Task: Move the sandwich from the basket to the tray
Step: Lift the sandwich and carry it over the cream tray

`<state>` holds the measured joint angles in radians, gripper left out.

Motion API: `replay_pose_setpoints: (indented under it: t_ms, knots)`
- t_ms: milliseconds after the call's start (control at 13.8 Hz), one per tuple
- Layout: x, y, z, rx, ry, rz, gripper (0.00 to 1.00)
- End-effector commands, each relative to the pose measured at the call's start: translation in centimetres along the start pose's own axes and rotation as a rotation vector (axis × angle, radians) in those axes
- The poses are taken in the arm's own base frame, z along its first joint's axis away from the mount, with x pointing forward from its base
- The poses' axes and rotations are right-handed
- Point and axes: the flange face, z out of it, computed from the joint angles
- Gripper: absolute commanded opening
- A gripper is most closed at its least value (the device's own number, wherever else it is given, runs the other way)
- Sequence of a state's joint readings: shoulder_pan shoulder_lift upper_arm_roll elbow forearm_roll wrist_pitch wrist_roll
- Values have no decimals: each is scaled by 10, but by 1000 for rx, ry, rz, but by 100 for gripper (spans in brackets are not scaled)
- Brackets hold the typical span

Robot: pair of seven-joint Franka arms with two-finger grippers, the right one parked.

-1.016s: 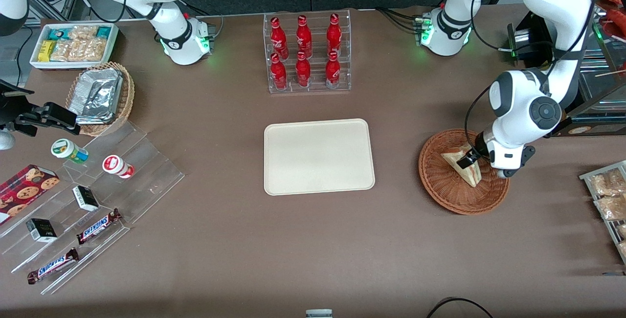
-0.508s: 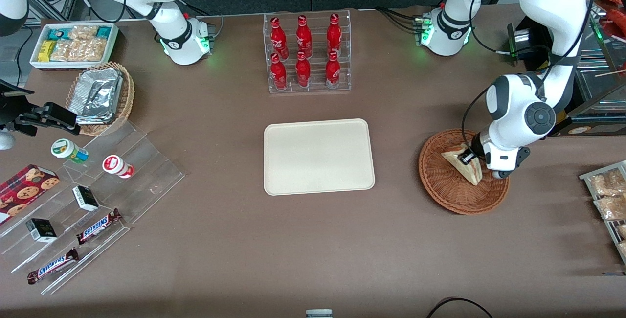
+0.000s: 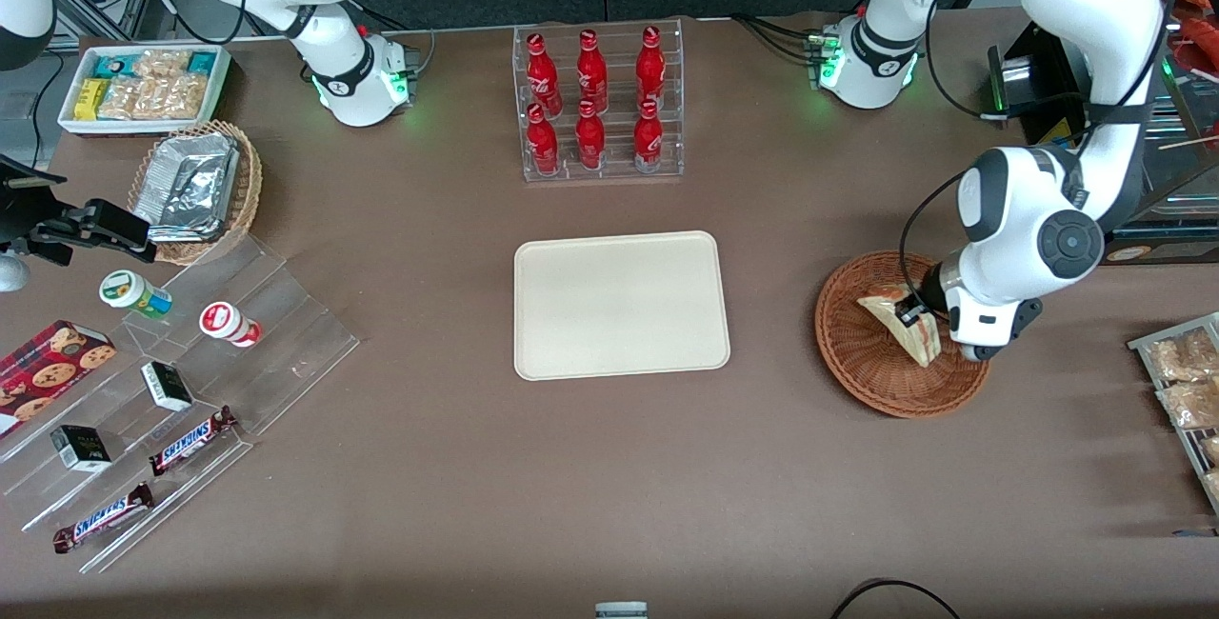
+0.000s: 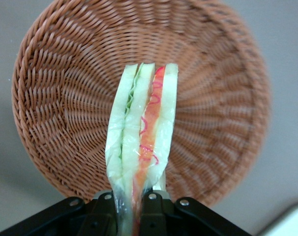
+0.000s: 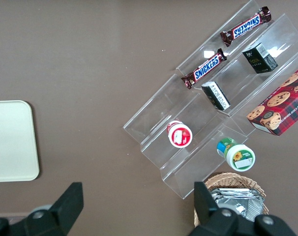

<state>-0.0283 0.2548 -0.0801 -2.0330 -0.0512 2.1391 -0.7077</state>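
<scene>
The jaws [image 4: 132,209] are clamped on the sandwich [image 4: 141,142] at one end of the wedge, with the cut edge and its green and red-orange layers facing the wrist camera; the front view shows the same grip, the jaws [image 3: 911,311] over the basket [image 3: 862,362] with the sandwich [image 3: 905,329] hanging from them above the woven bowl; whether its lower tip rests on the weave or has just left it I cannot tell, though from the wrist camera the basket [image 4: 60,98] looks well below it and apart from it.

The step in hand looks like the lift out of the basket, so the pick is made and the carry is not yet begun; the tray [image 3: 621,305] lies bare in the middle of the table [image 3: 609,486], well apart from the basket and toward the parked arm's end from it.

The next move calls for enough height to bring the sandwich over the basket rim, then a level sweep across the open table toward the tray, nothing standing between the two; the rack of red bottles [image 3: 595,105] is farther from the front camera than the tray and out of that path; the soft bread is held only at one end, so a gentle pace would probably keep it from swinging or slipping, and the release should wait until the wedge is low over the tray.
</scene>
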Motion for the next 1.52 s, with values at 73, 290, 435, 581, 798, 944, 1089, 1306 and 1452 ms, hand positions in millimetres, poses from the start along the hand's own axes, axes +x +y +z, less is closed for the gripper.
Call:
replay_pose_setpoints:
  t_ms: [73, 290, 435, 581, 798, 944, 1089, 1306, 1452]
  knots:
    - [-31, 58, -25, 36, 26, 125, 0]
    - [-94, 113, -22, 45, 41, 266, 0]
    - [-132, 146, -17, 48, 46, 339, 0]
    - [-167, 188, -6, 45, 50, 408, 0]
    - [-217, 251, 22, 37, 48, 466, 0]
    - [-246, 278, 42, 46, 58, 458, 0]
    - [-270, 292, 58, 55, 53, 490, 0]
    - [-295, 301, 80, 75, 45, 527, 0]
    - [-299, 303, 92, 87, 41, 536, 0]
